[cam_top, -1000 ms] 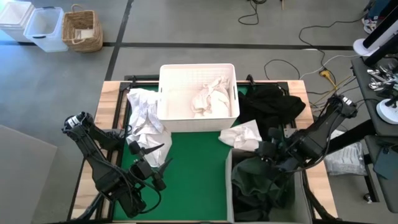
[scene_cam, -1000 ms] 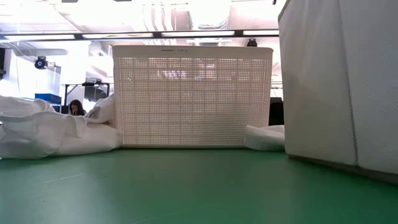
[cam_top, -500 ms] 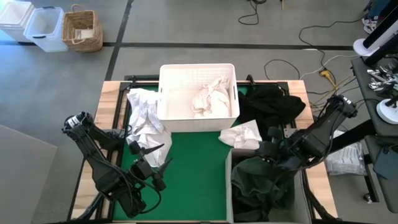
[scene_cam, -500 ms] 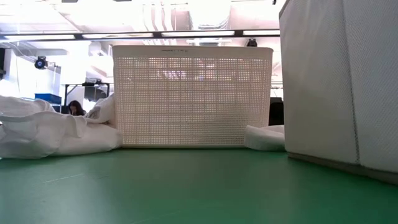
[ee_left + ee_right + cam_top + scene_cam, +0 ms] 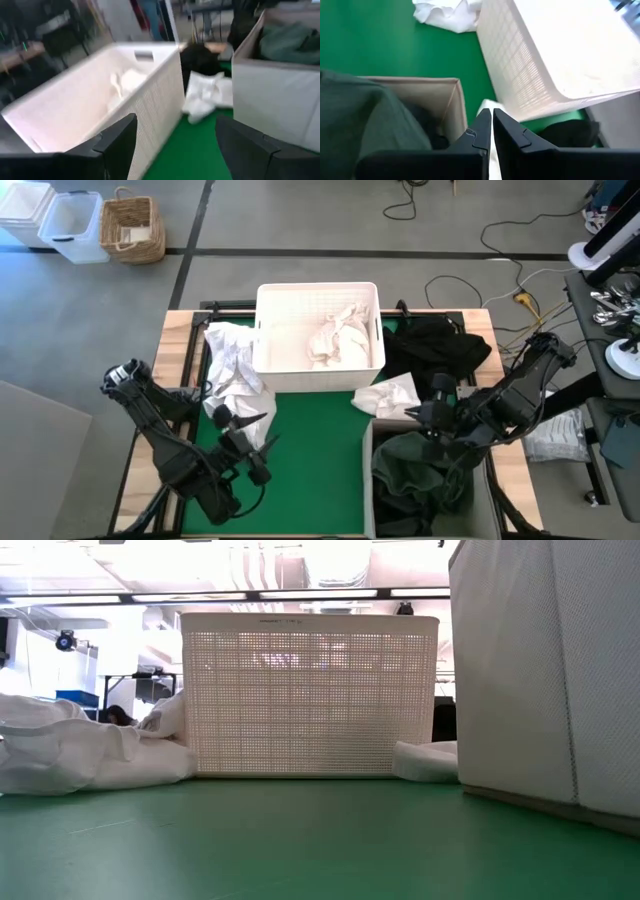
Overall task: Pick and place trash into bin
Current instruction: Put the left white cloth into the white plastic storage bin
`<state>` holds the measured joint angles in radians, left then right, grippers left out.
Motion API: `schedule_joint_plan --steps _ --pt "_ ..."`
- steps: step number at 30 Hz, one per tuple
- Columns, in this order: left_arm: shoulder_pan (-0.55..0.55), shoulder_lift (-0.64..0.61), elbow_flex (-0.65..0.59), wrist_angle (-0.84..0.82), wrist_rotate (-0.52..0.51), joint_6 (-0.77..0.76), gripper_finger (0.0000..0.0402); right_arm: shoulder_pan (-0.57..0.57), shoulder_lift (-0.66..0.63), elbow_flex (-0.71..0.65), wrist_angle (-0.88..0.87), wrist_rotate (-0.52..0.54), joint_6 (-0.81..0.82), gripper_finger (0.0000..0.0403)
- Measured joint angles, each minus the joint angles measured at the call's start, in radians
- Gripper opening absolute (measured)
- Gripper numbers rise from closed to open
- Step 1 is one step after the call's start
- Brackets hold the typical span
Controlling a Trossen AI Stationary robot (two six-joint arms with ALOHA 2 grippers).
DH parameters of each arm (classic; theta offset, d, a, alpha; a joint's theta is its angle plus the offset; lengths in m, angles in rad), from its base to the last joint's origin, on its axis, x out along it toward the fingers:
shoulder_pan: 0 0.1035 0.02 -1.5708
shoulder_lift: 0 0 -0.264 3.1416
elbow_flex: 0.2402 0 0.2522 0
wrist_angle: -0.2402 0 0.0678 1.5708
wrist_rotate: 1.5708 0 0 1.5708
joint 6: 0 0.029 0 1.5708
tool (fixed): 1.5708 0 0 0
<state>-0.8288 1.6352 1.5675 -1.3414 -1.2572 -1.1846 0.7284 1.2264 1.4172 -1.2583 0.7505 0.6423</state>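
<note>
The white tub [image 5: 318,325] stands at the table's far middle with crumpled white sheets [image 5: 335,335] inside. More white sheets lie left of it [image 5: 232,365] and by its near right corner [image 5: 388,395]. A black garment [image 5: 435,345] lies at the far right. A dark green garment [image 5: 420,475] fills the grey box [image 5: 367,470] at the near right. My left gripper [image 5: 248,430] hovers open over the green mat, facing the tub [image 5: 100,105]. My right gripper [image 5: 491,120] is shut and holds nothing, above the box's far edge beside the white sheet.
The green mat [image 5: 310,450] lies bare between the arms. In the low view the box wall [image 5: 545,670] rises on the right and the tub [image 5: 310,695] stands behind. Bins and a wicker basket [image 5: 132,228] sit on the floor beyond the table.
My right gripper has risen a little above the box's far edge, and its wrist has rolled; it stays shut. My left gripper has rolled in place and stays open. No sheet or garment has moved.
</note>
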Motion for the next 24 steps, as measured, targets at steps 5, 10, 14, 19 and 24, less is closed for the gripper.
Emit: schedule_joint_plan --steps 5,10,14,19,24 --pt "0.069 0.0 -0.019 -0.006 0.151 -0.041 0.0225 -0.001 -0.001 0.0 0.0 0.066 -0.017 0.0012" --pt "0.136 0.0 -0.035 -0.049 0.254 -0.028 0.0204 -0.014 -0.001 0.0 0.001 0.073 -0.009 0.0012" --pt "0.173 0.0 -0.036 -0.105 0.284 -0.029 0.0188 -0.014 -0.001 0.0 0.003 0.069 0.0 0.0012" --pt "0.207 0.0 -0.036 -0.161 0.381 -0.029 0.017 -0.013 -0.001 0.0 0.003 0.062 0.012 0.0012" --pt "0.208 0.0 -0.041 -0.219 0.556 0.002 0.0157 -0.014 -0.002 0.0 0.003 0.062 0.001 0.0012"
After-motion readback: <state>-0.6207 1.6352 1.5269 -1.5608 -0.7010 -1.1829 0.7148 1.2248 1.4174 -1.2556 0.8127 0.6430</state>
